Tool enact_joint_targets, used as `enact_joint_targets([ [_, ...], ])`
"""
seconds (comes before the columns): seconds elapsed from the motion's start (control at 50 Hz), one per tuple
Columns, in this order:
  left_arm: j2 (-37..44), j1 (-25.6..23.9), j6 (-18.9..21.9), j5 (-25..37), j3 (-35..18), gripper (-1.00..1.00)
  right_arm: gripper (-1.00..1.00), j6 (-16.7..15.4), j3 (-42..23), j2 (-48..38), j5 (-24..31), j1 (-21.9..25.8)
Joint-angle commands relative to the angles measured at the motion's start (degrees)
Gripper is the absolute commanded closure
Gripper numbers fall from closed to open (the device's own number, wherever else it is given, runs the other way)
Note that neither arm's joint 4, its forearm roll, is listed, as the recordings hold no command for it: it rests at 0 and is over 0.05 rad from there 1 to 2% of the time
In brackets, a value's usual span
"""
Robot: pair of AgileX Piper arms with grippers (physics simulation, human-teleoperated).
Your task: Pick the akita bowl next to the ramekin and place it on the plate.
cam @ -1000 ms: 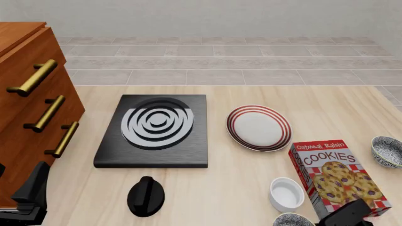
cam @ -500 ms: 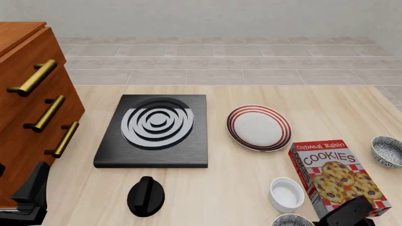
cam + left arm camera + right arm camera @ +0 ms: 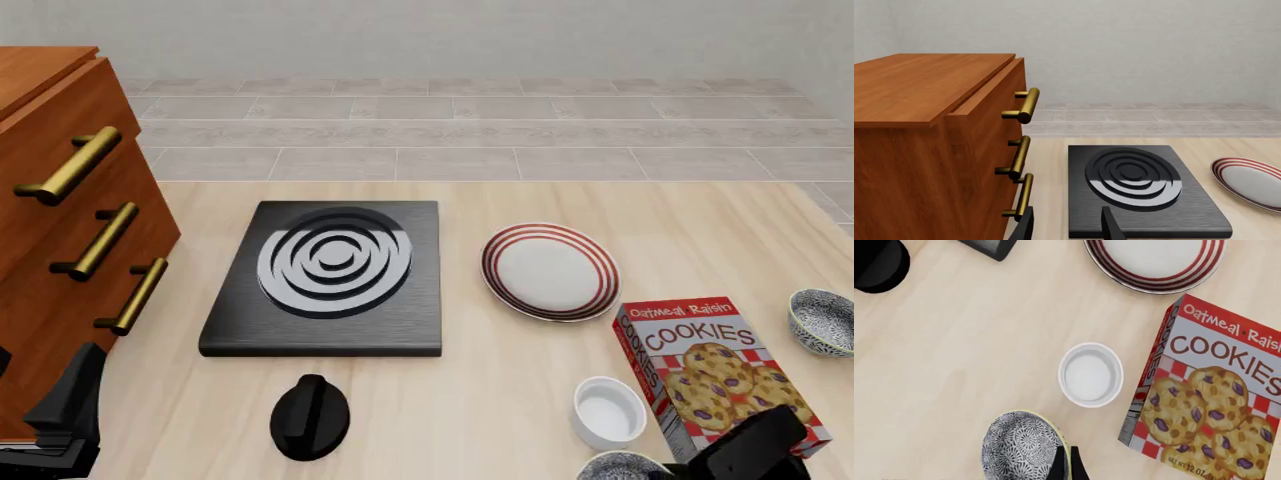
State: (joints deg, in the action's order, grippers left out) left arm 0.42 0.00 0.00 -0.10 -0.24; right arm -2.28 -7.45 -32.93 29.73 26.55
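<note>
Lying tilted on the worktop beside the ramekin, the akita bowl's rim is pinched by the closed right hand and should be lifted steadily toward the plate, clear of the cookie box.

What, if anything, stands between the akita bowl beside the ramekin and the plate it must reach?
The ramekin sits roughly on the line from the akita bowl to the plate; the cookie box flanks that path. Lifting the bowl over the low ramekin should clear it.
</note>
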Motion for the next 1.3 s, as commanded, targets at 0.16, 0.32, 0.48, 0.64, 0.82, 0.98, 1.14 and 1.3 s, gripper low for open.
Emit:
enact_joint_targets([
  [0.16, 0.0, 0.0, 0.0, 0.0, 0.0, -1.0, 1.0, 1.67, -1.98, 2.02, 2.78, 2.58],
  [0.32, 0.0, 0.0, 0.0, 0.0, 0.0, -1.0, 1.0, 2.33, -3.72, 2.72, 4.32, 3.51],
  [0.48, 0.0, 0.0, 0.0, 0.0, 0.0, -1.0, 1.0, 3.7, -5.55, 3.21, 5.38, 4.23],
  [0.64, 0.0, 0.0, 0.0, 0.0, 0.0, -1.0, 1.0, 5.03, -6.61, 2.69, 5.25, 4.93],
  [0.82, 0.0, 0.0, 0.0, 0.0, 0.0, -1.0, 1.0, 8.2, -7.83, 1.68, 4.61, 6.72],
  [0.98, 0.0, 0.0, 0.0, 0.0, 0.0, -1.0, 1.0, 12.32, -9.02, 0.55, 3.82, 7.69],
  [1.14, 0.0, 0.0, 0.0, 0.0, 0.0, -1.0, 1.0, 14.66, -9.8, 0.34, 3.65, 7.65],
  [1.3, 0.0, 0.0, 0.0, 0.0, 0.0, -1.0, 1.0, 16.82, -11.04, 0.43, 3.75, 7.7],
])
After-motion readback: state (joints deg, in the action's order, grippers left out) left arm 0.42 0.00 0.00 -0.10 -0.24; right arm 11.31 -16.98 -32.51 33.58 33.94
